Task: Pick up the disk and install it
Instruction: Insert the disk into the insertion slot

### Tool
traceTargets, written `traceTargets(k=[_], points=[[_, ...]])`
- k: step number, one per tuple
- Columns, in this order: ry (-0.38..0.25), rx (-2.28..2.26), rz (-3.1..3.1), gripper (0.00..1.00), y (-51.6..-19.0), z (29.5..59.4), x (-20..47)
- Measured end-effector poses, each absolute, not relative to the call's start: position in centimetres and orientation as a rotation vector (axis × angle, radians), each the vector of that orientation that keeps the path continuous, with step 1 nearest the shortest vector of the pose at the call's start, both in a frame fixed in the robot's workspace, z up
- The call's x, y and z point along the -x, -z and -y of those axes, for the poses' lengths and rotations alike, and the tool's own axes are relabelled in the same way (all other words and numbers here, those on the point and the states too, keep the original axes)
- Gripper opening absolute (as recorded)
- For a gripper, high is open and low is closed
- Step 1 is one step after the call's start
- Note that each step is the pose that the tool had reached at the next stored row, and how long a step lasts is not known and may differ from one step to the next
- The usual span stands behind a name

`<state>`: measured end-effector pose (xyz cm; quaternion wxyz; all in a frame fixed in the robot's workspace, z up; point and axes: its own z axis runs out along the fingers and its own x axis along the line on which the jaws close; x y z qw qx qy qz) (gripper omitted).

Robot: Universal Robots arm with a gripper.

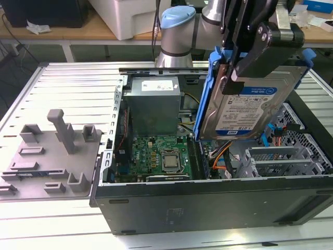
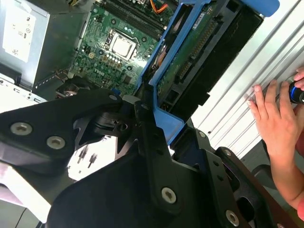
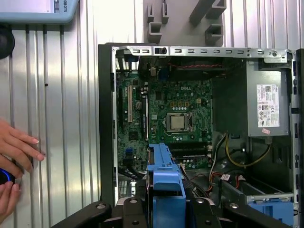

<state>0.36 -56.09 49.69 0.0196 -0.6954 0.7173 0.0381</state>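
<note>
Disk (image 1: 250,112) clamped in my gripper (image 1: 243,70), upper right of exterior view, tilted over open case (image 1: 208,202); risk: lower edge snagging orange cables (image 1: 222,152).

The silver-grey arm (image 1: 174,51) has a pale blue round cap (image 1: 178,18), and its black gripper (image 2: 148,114) carries silver round-headed screws (image 2: 167,194).

1. The disk (image 1: 255,104) carries a white-and-blue label with dark print, seen in the exterior view.
2. The grey power-supply box (image 3: 268,102) bears a white sticker with barcodes and small print.
3. The green motherboard (image 3: 161,118) has white lettering near its middle.
4. A light-blue casing (image 3: 33,9) shows dark lettering along its edge.
</note>
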Motion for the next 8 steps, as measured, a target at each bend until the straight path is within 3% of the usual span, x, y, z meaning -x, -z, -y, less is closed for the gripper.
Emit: traceTargets(k=[8], points=[[-0.118,2.158,-2.226,0.37,-49.7,56.2,-2.0]])
